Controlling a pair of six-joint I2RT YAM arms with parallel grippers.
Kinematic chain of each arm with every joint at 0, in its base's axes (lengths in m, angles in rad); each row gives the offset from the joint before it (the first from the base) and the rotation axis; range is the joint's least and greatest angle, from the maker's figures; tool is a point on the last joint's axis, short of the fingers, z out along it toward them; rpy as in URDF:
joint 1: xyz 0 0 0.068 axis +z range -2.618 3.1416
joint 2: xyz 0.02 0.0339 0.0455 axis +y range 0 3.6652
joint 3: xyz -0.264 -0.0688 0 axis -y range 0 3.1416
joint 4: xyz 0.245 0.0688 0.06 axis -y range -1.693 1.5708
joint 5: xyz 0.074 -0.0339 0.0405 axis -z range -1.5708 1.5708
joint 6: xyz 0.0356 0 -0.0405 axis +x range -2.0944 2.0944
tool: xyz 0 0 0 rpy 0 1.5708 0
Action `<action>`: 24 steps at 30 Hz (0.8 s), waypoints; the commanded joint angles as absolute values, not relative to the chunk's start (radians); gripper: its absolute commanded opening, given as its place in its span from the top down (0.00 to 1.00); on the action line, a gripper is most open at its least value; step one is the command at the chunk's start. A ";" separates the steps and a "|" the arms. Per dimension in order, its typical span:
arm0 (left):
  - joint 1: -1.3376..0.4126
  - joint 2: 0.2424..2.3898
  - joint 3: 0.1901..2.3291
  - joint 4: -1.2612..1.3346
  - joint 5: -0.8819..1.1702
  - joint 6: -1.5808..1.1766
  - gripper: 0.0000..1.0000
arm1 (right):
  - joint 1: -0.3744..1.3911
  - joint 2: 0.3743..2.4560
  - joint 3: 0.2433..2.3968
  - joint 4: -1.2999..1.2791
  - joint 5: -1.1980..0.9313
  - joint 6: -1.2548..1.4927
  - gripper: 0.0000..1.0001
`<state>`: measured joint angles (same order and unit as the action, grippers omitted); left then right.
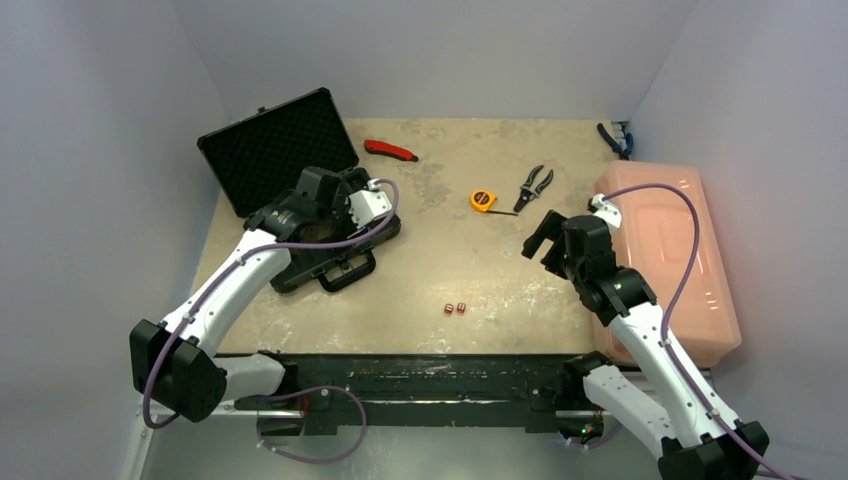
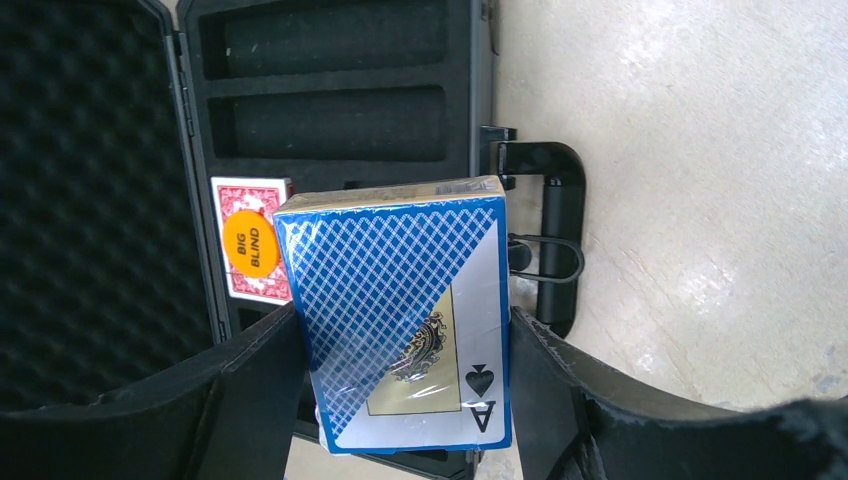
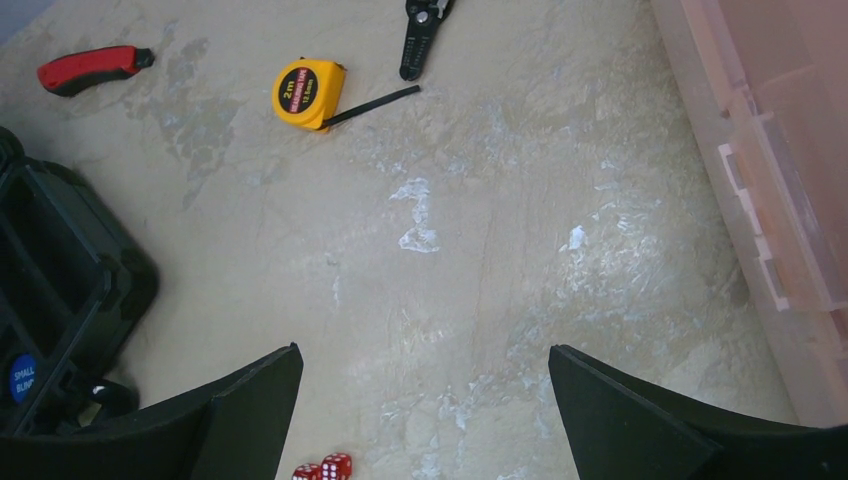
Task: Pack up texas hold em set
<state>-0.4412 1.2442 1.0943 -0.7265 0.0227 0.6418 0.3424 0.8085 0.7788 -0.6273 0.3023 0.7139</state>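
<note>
The black briefcase [image 1: 330,262] lies open at the table's left, its foam lid [image 1: 270,150] propped up behind. My left gripper [image 1: 345,205] hovers over the case, shut on the blue card deck [image 2: 400,310], which stands between the fingers [image 2: 250,390] with its ace of spades facing the camera. Below it, a red deck [image 2: 262,283] sits in a foam slot with an orange "BIG BLIND" disc [image 2: 250,245] on top. A blue "SMALL BLIND" disc [image 3: 22,378] lies in the case. Two red dice [image 1: 455,308] rest on the table. My right gripper [image 3: 425,355] hangs open and empty just beyond the dice [image 3: 325,468].
A yellow tape measure [image 1: 483,200], black pliers [image 1: 535,185] and a red utility knife [image 1: 390,150] lie toward the back of the table. A large pink bin [image 1: 665,260] fills the right side, with blue-handled pliers [image 1: 615,140] behind it. The case handle [image 2: 555,230] points toward the table's front edge.
</note>
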 commanded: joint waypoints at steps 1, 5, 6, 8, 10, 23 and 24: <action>-0.393 1.265 1.187 -0.702 0.077 0.673 1.00 | 0.347 0.802 0.773 -0.603 0.304 0.704 0.01; -0.366 1.290 1.170 -0.679 0.077 0.694 1.00 | 0.347 0.809 0.773 -0.604 0.305 0.704 0.01; -0.361 1.292 1.156 -0.665 0.081 0.701 1.00 | 0.346 0.811 0.772 -0.603 0.304 0.704 0.01; -0.351 1.295 1.112 -0.621 0.082 0.720 1.00 | 0.347 0.817 0.772 -0.603 0.302 0.704 0.01; -0.344 1.303 1.097 -0.609 0.060 0.731 1.00 | 0.346 0.824 0.772 -0.603 0.300 0.704 0.01; -0.277 1.421 1.099 -0.594 0.084 0.777 1.00 | 0.346 0.866 0.774 -0.602 0.282 0.693 0.01; -0.273 1.438 1.108 -0.597 0.098 0.774 1.00 | 0.346 0.868 0.775 -0.601 0.283 0.693 0.01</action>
<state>-0.2916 1.3930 1.0950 -0.6537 0.0498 0.7471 0.3424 0.8654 0.7773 -0.6220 0.2882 0.7059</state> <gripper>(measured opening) 0.655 0.987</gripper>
